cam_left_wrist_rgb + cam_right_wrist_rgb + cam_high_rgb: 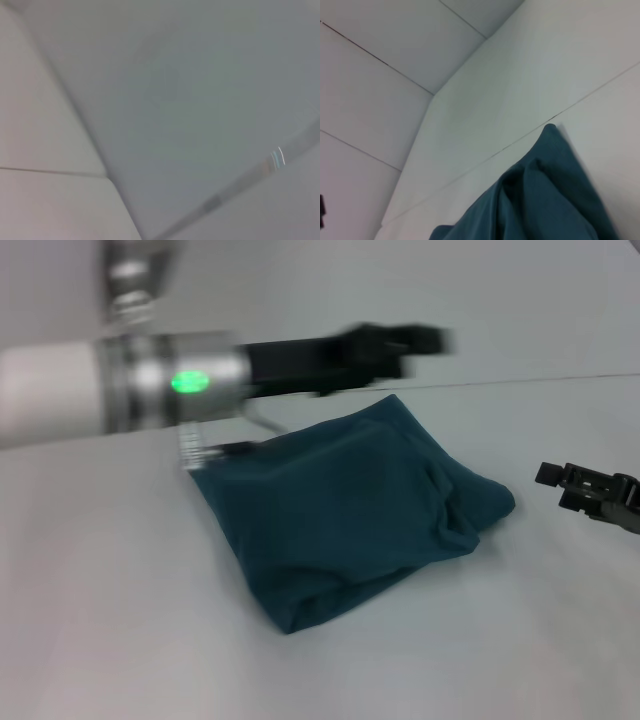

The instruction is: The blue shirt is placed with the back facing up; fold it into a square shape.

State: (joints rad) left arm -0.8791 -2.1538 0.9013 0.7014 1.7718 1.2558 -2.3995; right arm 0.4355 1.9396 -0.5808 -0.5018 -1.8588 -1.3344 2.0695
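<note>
The blue shirt (350, 510) is seen folded into a rough, puffy, four-sided bundle at the centre of the white table (110, 620), plain side up, with bunched folds along its 3 o'clock edge. At 12 o'clock from the bundle, the left gripper (425, 340) is held above the table past the far edge of the cloth; its fingers cannot be told as parted or closed. At 3 o'clock, well apart, the right gripper (590, 485) is parked low; its fingers are open, though how wide cannot be told.
</note>
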